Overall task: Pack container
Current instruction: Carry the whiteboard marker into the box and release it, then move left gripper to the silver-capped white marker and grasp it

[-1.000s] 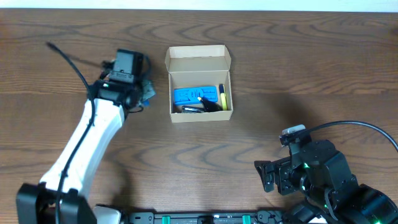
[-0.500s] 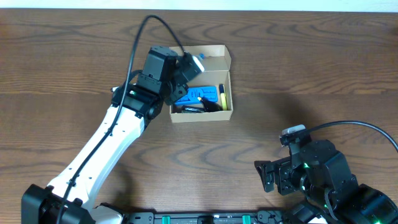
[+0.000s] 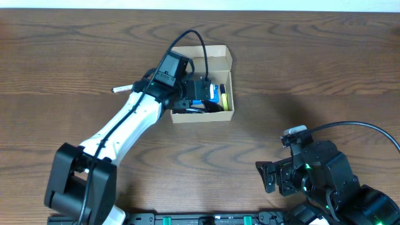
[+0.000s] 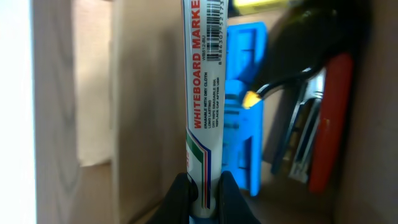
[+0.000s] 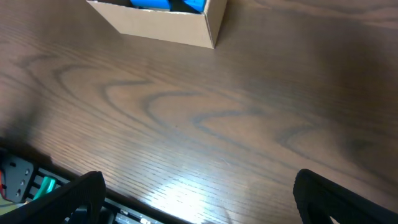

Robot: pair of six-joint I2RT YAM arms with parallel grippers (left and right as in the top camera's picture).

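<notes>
1. Cardboard box (image 3: 203,116) sits near the far edge of the bench (image 3: 325,75), about midway along, with its lid flap open.
2. Left end effector (image 4: 202,194) pinches a whiteboard marker (image 4: 200,81) over the box's interior.
3. Right end effector (image 5: 205,199) gapes wide, empty, near the bench's near right corner.

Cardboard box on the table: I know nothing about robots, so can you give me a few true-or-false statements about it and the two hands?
1. The left hand is shut on a whiteboard marker. True.
2. The cardboard box is empty. False: it already holds a blue item and a few other small things.
3. The right hand is open and holds nothing. True.
4. The box's flap lid is shut. False: it is folded back, leaving the box open.
5. The right hand hangs over the box. False: it sits well away from it, near the table's front edge.
</notes>
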